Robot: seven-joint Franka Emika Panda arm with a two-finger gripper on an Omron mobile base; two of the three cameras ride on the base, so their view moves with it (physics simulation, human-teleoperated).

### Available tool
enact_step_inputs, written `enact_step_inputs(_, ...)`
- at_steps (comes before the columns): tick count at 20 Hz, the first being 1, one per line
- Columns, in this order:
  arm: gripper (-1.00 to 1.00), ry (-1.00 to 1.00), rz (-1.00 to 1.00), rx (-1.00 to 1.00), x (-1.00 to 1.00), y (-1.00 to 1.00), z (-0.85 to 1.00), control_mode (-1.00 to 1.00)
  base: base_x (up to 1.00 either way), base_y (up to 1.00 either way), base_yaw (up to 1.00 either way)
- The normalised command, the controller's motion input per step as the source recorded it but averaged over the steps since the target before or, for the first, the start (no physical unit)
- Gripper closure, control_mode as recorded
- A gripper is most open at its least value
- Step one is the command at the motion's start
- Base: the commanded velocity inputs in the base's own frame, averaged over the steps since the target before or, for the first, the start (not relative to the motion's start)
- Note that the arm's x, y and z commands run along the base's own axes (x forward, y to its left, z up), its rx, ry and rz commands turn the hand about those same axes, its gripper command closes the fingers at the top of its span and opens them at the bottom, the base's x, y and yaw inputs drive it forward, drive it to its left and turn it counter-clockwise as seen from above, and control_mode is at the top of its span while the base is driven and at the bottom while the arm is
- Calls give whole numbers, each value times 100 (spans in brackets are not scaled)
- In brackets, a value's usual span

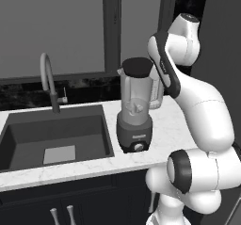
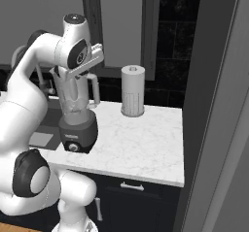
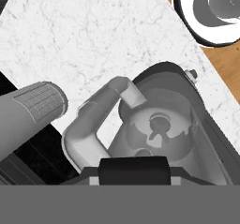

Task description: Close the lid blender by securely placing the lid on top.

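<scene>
Hand [image 3: 133, 169] pinching lid [image 1: 138, 67] over blender [image 1: 135, 107], paper roll [image 2: 133, 91] well aside

Kitchen: marble counter [image 2: 141, 143], sink [image 1: 56, 134], faucet [image 1: 48, 80], blender [image 1: 135, 107].

Clear blender [image 3: 159, 129] jar from above, handle toward ribbed grey cylinder [image 3: 33, 110], on white marble counter [image 3: 93, 35]

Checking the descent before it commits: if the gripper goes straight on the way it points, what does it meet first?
Most likely the blender: the gripper, shut on the lid, points down into the open jar; depth is unclear.
</scene>
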Motion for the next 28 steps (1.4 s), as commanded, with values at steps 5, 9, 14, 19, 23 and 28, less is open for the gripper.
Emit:
enact_step_inputs(5,100,9,-8,0,1,20,0,-100,0,0,0)
enact_step_inputs(9,100,11,-6,0,-7,20,0,-100,0,0,0)
enact_step_inputs(14,100,12,-6,0,-20,20,1,-100,0,0,0)
enact_step_inputs(19,100,11,-5,0,-28,22,6,-100,0,0,0)
enact_step_inputs(23,100,9,-4,0,-23,20,0,-100,0,0,0)
enact_step_inputs(28,100,6,-6,0,-5,11,-4,-100,0,0,0)
